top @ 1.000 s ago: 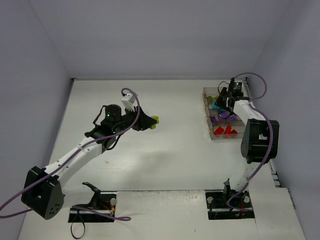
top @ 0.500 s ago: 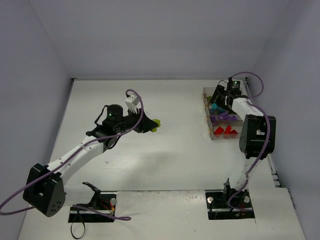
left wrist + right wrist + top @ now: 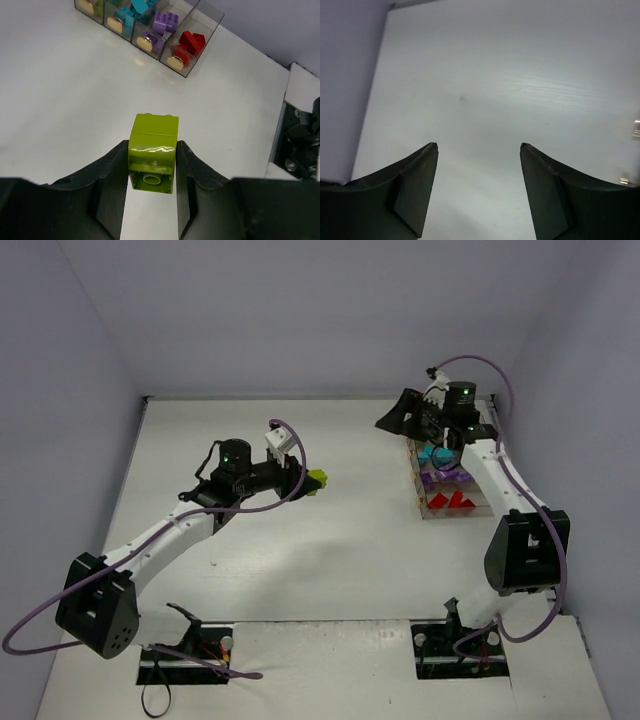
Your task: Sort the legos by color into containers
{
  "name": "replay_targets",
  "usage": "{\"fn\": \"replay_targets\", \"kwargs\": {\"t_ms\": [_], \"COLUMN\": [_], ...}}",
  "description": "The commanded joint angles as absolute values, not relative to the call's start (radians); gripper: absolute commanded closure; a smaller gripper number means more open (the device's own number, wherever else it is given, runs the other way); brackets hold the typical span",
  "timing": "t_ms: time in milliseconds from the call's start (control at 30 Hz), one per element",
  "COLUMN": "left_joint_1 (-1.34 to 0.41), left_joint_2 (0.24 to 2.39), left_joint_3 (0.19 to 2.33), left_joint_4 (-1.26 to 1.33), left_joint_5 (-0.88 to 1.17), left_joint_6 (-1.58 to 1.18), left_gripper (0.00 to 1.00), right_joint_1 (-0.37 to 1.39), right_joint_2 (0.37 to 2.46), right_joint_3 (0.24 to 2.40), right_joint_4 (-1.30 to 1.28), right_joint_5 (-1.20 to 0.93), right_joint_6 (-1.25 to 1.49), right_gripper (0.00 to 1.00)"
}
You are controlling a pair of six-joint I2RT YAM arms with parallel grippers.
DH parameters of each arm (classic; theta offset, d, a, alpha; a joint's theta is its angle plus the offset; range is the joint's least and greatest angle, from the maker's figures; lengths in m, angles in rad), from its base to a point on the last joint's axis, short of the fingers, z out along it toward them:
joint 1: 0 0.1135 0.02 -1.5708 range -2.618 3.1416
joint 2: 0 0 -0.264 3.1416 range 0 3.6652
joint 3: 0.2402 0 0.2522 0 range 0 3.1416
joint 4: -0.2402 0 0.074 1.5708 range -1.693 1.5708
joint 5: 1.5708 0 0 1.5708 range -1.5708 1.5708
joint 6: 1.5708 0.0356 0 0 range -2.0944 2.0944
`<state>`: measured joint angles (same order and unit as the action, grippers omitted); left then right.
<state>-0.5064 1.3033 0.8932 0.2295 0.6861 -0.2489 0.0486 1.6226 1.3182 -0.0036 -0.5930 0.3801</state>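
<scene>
My left gripper (image 3: pixel 312 482) is shut on a lime green lego (image 3: pixel 317 480) and holds it above the middle of the table. In the left wrist view the lime lego (image 3: pixel 152 150) sits between both fingers, its hollow underside towards the camera. The containers (image 3: pixel 424 508) stand in a row at the right. They hold red legos (image 3: pixel 455 500), purple legos (image 3: pixel 446 478) and teal legos (image 3: pixel 436 454). The left wrist view shows the containers (image 3: pixel 202 46) ahead with red (image 3: pixel 192 42), purple (image 3: pixel 165 22) and teal (image 3: pixel 131 12) legos. My right gripper (image 3: pixel 386 422) is open and empty, raised left of the far bin. The right wrist view shows it (image 3: pixel 479 145) over bare table.
The back wall (image 3: pixel 320 320) meets the table just behind the containers. The right arm's link (image 3: pixel 490 465) crosses over the containers' right side. Black base hardware (image 3: pixel 300 135) lies at the table's near right edge.
My left gripper has held the lime lego in nearly the same place. My right gripper has lifted out from over the containers and swung left and up.
</scene>
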Motion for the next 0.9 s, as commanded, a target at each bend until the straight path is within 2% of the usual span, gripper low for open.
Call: {"fn": "replay_targets", "kwargs": {"t_ms": [0, 200, 400, 867], "left_joint_1": [-0.503, -0.509, -0.511, -0.514], "left_joint_2": [1.301, 1.319, 1.322, 1.322], "left_joint_3": [0.986, 0.988, 0.963, 0.893], "left_joint_4": [0.331, 0.382, 0.419, 0.627], "left_joint_5": [0.75, 0.77, 0.785, 0.857], "left_joint_6": [-0.065, 0.084, 0.167, 0.204], "left_gripper": [0.9, 0.89, 0.89, 0.89], "right_joint_1": [0.144, 0.273, 0.299, 0.331], "right_joint_2": [1.589, 1.586, 1.575, 1.578], "right_joint_3": [1.325, 1.308, 1.312, 1.298], "right_joint_4": [0.018, 0.018, 0.018, 0.02], "right_joint_5": [-0.878, -1.029, -1.153, -1.201], "right_joint_6": [0.431, 0.465, 0.462, 0.446], "right_gripper": [0.36, 0.35, 0.36, 0.47]}}
